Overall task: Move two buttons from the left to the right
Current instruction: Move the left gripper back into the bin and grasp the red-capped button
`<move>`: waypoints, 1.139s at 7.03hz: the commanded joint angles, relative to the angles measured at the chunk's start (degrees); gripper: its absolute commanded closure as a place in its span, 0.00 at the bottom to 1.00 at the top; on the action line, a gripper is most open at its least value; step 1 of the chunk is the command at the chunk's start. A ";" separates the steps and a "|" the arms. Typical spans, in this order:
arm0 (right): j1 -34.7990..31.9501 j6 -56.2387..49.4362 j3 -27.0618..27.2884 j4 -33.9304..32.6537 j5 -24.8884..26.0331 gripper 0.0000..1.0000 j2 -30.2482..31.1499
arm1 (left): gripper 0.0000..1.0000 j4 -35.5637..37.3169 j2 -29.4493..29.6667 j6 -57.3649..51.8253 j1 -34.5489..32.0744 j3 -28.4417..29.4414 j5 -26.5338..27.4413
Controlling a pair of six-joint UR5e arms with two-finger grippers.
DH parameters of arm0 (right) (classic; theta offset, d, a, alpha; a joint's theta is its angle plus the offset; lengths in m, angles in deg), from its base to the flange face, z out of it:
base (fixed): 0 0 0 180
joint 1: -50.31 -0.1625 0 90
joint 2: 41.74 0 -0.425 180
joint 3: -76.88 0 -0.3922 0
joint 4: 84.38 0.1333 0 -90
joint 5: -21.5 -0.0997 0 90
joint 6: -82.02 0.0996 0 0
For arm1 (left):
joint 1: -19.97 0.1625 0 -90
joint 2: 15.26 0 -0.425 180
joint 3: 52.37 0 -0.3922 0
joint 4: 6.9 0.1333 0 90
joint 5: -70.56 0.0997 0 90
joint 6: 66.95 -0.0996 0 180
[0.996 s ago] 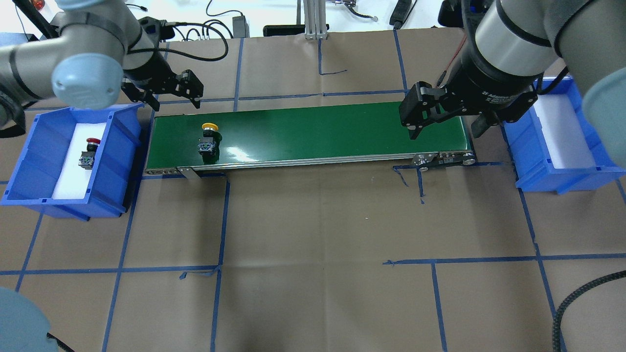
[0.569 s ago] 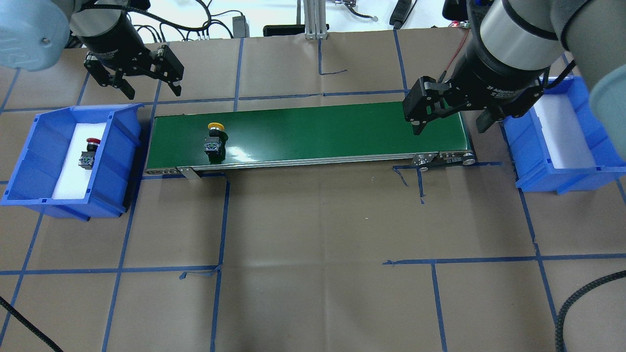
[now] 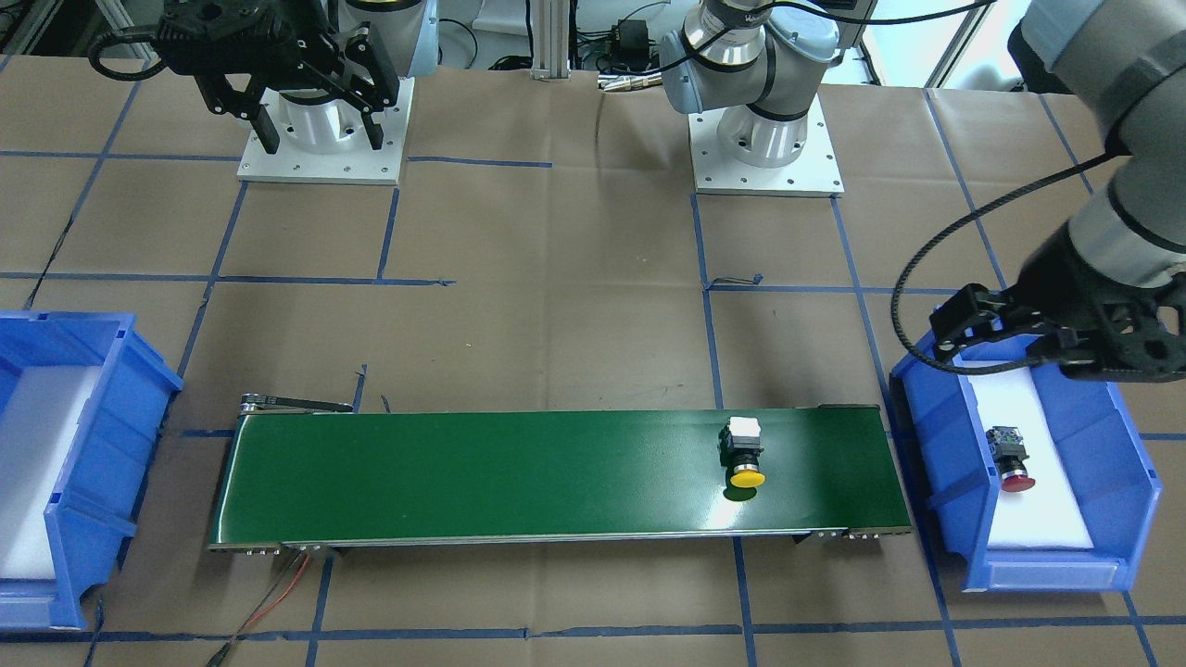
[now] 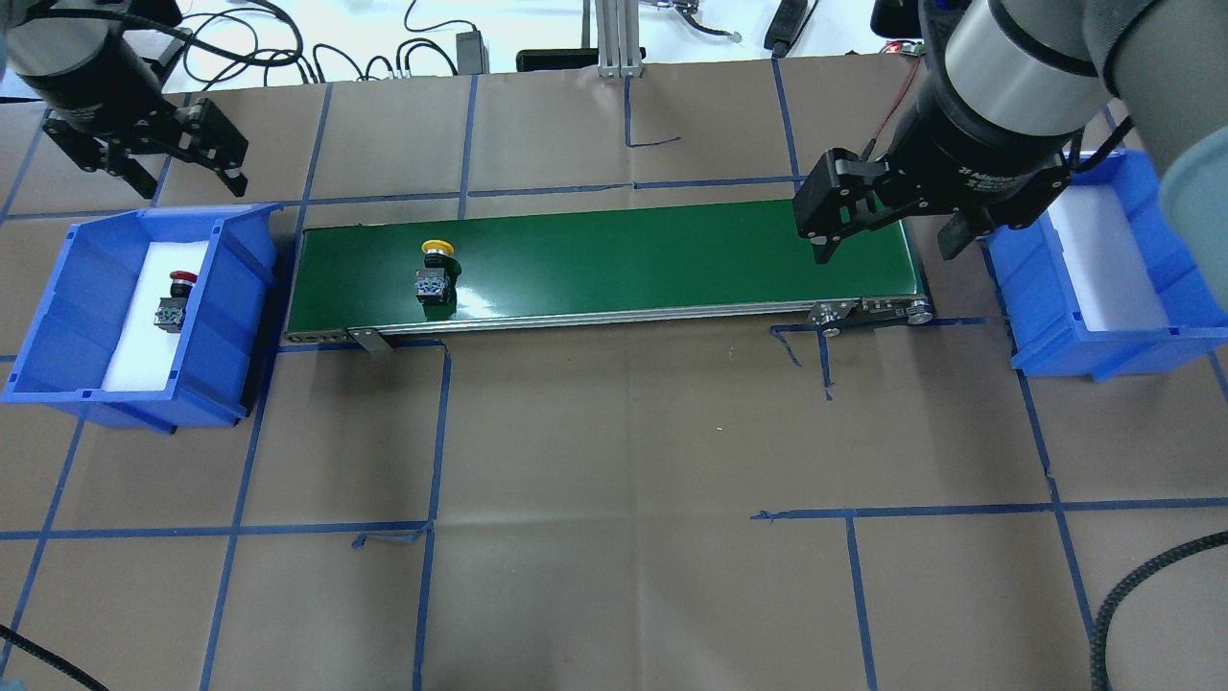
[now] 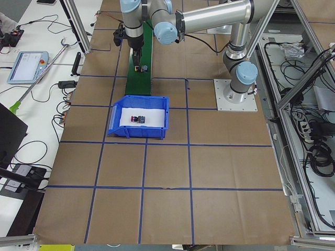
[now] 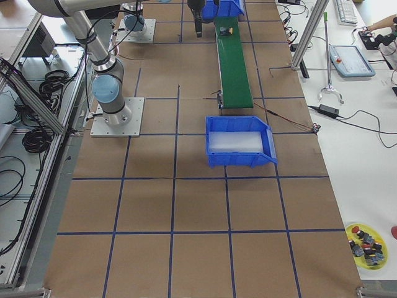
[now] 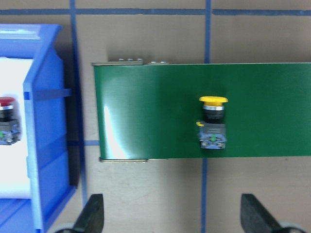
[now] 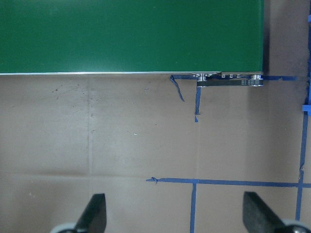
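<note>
The yellow-capped button (image 4: pixel 435 274) rides rightward on the green conveyor belt (image 4: pixel 624 254). It lies on its side, a little farther from the belt's left end than a second earlier. In that time the left gripper (image 4: pixel 189 180) has swung off the belt toward the left bin (image 4: pixel 58 317) and now hangs raised near it; whether it is directly over the bin cannot be told. Its fingers (image 7: pixel 95 216) are spread wide and hold nothing.

The red-capped button (image 4: pixel 176 299) lies on the white liner inside that bin, untouched. At the belt's other end the right gripper (image 4: pixel 887 245) waits, its fingers (image 8: pixel 95 213) likewise spread and holding nothing, with the right bin (image 4: pixel 1103 350) just beside it.

The shift suggests the first of two transfers is under way. One button is travelling on the belt but is well apart from the right arm. The left arm appears to be heading back for the second, and neither button has reached the right-hand bin.

The only readable writing is white lettering on the right gripper's body, beginning "2F Adaptive"; the rest is too small. Nothing on the buttons, bins or belt can be read. The paper-covered desk (image 4: pixel 624 480) carries only a grid of blue tape.
</note>
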 commanded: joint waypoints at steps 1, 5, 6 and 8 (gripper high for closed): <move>-0.18 -0.12 0.07 0.06 1.28 0.00 -0.04 | 0.00 0.03 0.41 -10.97 9.87 -0.17 -0.61; -0.27 -0.12 0.07 -0.03 2.34 0.00 -0.04 | 0.01 7.10 7.06 -14.70 14.40 -0.87 -3.85; -0.27 -0.12 0.07 -0.12 2.34 0.00 -0.04 | 0.01 10.80 9.00 -14.62 14.22 -2.10 -3.70; -0.27 -0.12 0.07 -0.20 2.26 0.00 0.05 | 0.01 18.44 11.21 -14.44 14.13 -6.04 -3.52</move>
